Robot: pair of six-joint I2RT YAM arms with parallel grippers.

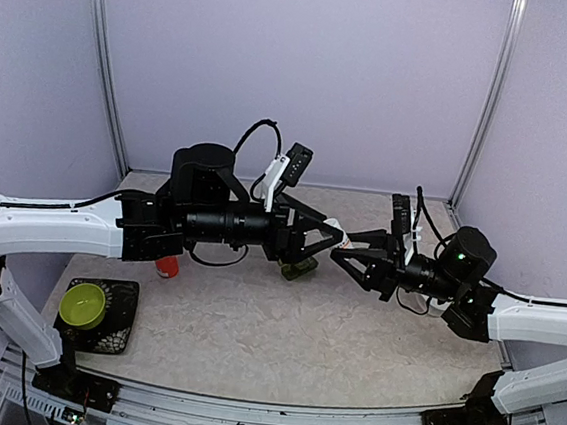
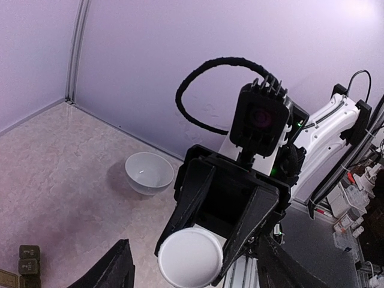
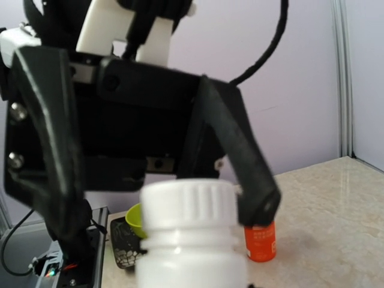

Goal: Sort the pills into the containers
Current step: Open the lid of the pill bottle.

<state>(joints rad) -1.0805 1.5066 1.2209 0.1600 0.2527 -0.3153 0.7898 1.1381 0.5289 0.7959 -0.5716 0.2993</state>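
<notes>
My right gripper [image 1: 343, 255] is shut on a small white bottle [image 3: 191, 240] and holds it in the air over mid-table. Its black fingers [image 2: 180, 210] clamp the bottle, whose round cap [image 2: 189, 259] faces the left wrist camera. My left gripper [image 1: 337, 238] is open, with its fingers [image 3: 255, 186] on either side of the cap; the right-hand one is close against it. The dark green pill box [image 1: 298, 269] lies on the table below the grippers and also shows in the left wrist view [image 2: 27, 264]. A tiny whitish speck, perhaps a pill [image 2: 141, 173], lies in the white bowl [image 2: 149, 180].
An orange bottle [image 1: 166, 267] stands on the table under the left arm and shows in the right wrist view [image 3: 259, 240]. A lime-green bowl [image 1: 82, 304] sits on a black tray [image 1: 124, 303] at the front left.
</notes>
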